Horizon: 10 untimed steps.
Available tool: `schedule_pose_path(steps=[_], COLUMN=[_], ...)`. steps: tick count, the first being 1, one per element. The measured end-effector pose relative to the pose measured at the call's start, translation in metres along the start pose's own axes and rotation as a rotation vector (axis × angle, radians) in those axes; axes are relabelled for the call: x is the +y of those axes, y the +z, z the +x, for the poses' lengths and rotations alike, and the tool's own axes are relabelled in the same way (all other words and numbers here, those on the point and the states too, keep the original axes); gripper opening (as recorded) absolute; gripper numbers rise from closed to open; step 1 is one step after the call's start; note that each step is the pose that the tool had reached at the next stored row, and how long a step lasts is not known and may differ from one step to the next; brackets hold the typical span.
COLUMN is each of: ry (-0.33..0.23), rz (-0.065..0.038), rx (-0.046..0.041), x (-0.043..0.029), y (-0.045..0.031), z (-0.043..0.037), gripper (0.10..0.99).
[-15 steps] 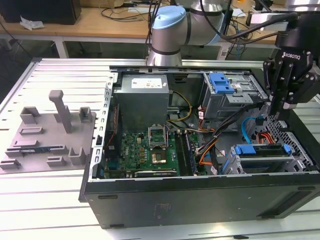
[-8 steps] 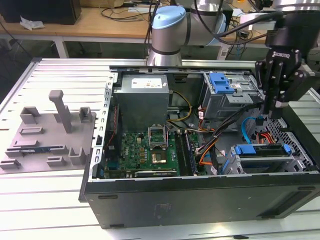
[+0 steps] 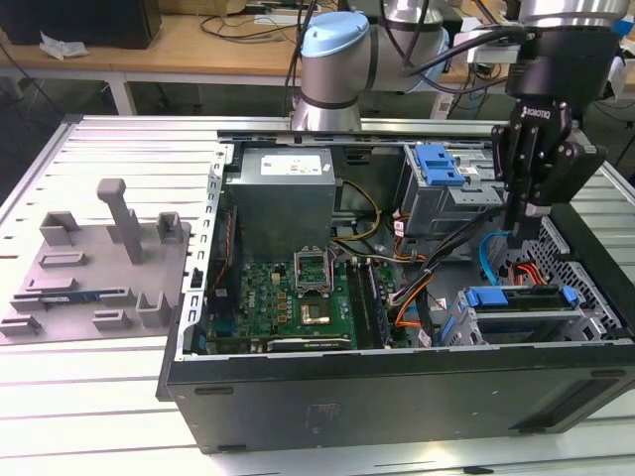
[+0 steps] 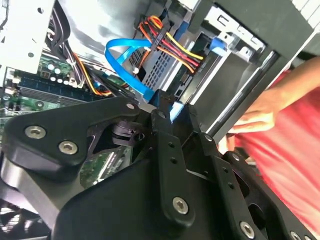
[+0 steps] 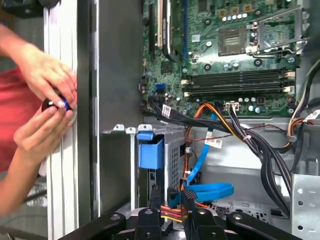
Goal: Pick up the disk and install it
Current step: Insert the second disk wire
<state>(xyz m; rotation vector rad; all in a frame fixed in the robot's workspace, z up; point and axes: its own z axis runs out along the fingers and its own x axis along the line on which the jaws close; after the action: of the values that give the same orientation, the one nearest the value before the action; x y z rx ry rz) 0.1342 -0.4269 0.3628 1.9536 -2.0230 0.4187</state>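
Gripper (image 3: 518, 236) hangs upright, part open, beside disk (image 3: 518, 300).

blue cable (image 3: 493, 260) and orange wires (image 5: 200, 150) crowd the bay beside the drive cage (image 3: 521, 322). the gripper (image 3: 523, 238) hangs just above them. a person's hands (image 5: 47, 107) sit outside the case wall (image 5: 112, 75).

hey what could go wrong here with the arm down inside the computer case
1. The gripper hangs close to the blue cable and the orange and red wires; it could snag them.
2. A person's hands are at the case's edge, near the arm; they could be struck.
3. The disk sits low in its bay by the case wall, so reaching it may risk scraping.
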Motion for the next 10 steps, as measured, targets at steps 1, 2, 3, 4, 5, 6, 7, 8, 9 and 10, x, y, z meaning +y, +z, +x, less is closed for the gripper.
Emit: schedule_pose_path(steps=[1,2,3,4,5,6,7,8,9,10], ry=[0.011,0.016,0.016,0.016,0.016,0.016,0.016,0.016,0.016,0.016], rz=[-0.005,-0.007,-0.007,-0.007,-0.007,-0.007,-0.007,-0.007,-0.007,-0.007], rx=[0.0003,0.0007,0.0007,0.0005,0.0005,0.0005,0.0005,0.0005,0.0004,0.0004], x=[0.0000,0.0001,0.0001,0.0001,0.0000,0.0000,0.0000,0.0000,0.0000,0.0000], y=[0.0005,0.0006,0.0006,0.0007,0.0007,0.0007,0.0007,0.0007,0.0008,0.0008], z=[-0.0002,-0.0003,-0.0003,-0.0003,-0.0003,-0.0003,-0.0003,-0.0004,-0.0004,-0.0004], gripper=[0.302,0.302,0.302,0.302,0.302,0.302,0.302,0.302,0.302,0.302])
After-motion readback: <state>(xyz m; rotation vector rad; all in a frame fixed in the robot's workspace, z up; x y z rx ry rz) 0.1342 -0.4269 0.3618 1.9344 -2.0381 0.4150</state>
